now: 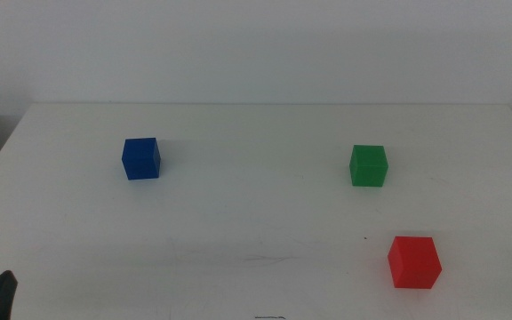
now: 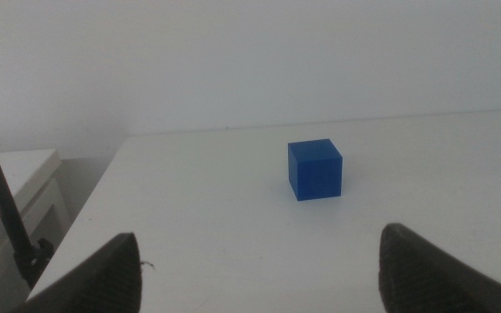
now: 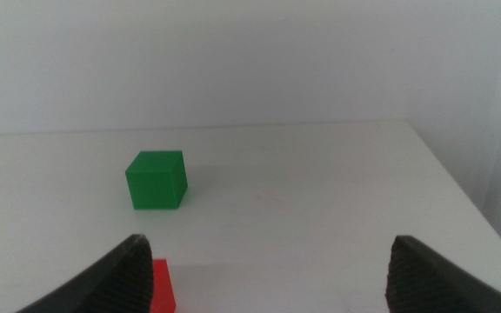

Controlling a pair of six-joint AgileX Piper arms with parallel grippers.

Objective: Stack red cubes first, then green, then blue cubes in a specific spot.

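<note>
Nothing stacked yet on the plain white tabletop (image 1: pixel 256 213): all three cubes sit apart, both pincers released and empty

The left gripper (image 2: pixel 255 269) faces the small matte dark-blue cube (image 1: pixel 140 158) at far left; the right gripper (image 3: pixel 272 274) looks at the matte green cube (image 1: pixel 368 165), with the bright-red cube (image 1: pixel 413 261) just by one jaw. Only the middle view shows all three together; each wrist view misses the other side's cubes, so every placement remains to do
</note>
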